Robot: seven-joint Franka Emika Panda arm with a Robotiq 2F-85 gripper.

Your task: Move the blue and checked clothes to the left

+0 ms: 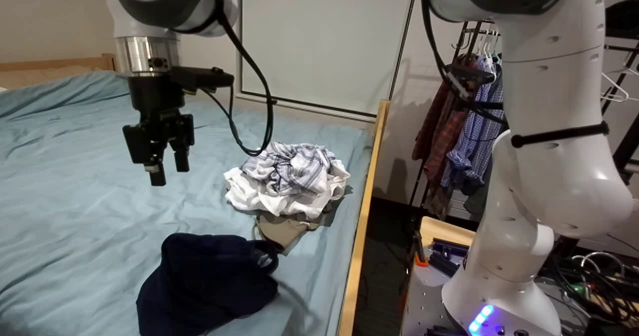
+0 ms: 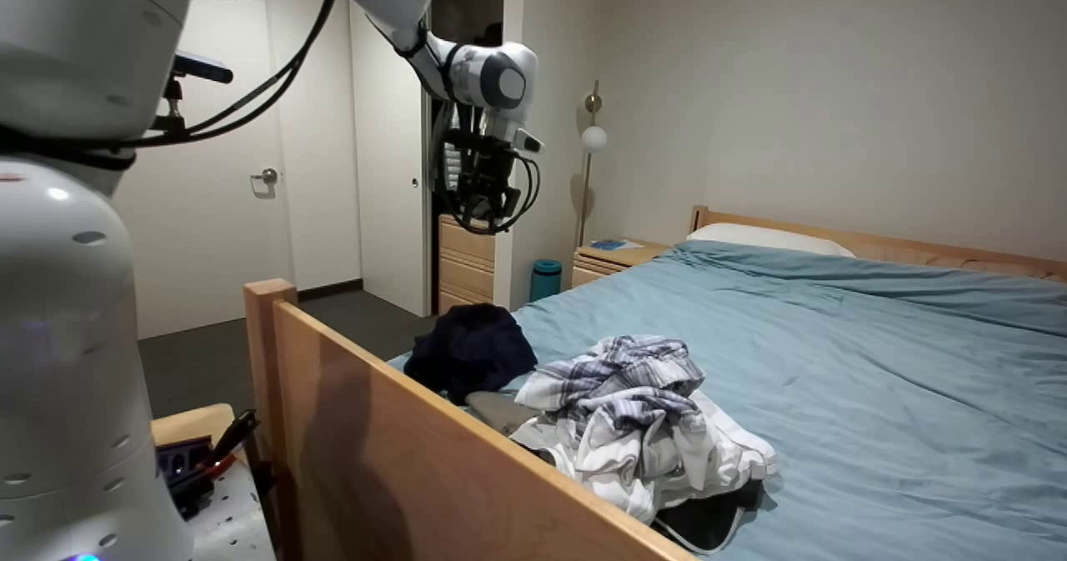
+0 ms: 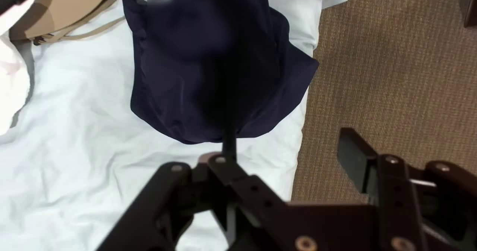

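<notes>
The dark navy blue clothing lies bunched on the bed in both exterior views (image 1: 204, 281) (image 2: 475, 348), and it fills the upper middle of the wrist view (image 3: 208, 75). The blue-grey checked clothing shows in both exterior views (image 1: 294, 168) (image 2: 625, 373), crumpled on top of white clothing (image 1: 269, 201) (image 2: 617, 453). My gripper (image 1: 169, 171) (image 2: 488, 202) hangs above the bed, apart from all the clothes. In the wrist view its fingers (image 3: 288, 146) are spread wide with nothing between them. The checked clothing is not in the wrist view.
A tan item (image 1: 282, 228) (image 3: 70, 5) lies between the navy clothing and the pile. A black item (image 2: 704, 519) sticks out under the pile. A wooden bed board (image 1: 369, 201) (image 2: 467, 444) stands between the bed and the robot base. Brown floor (image 3: 372, 75) lies beyond the sheet's edge.
</notes>
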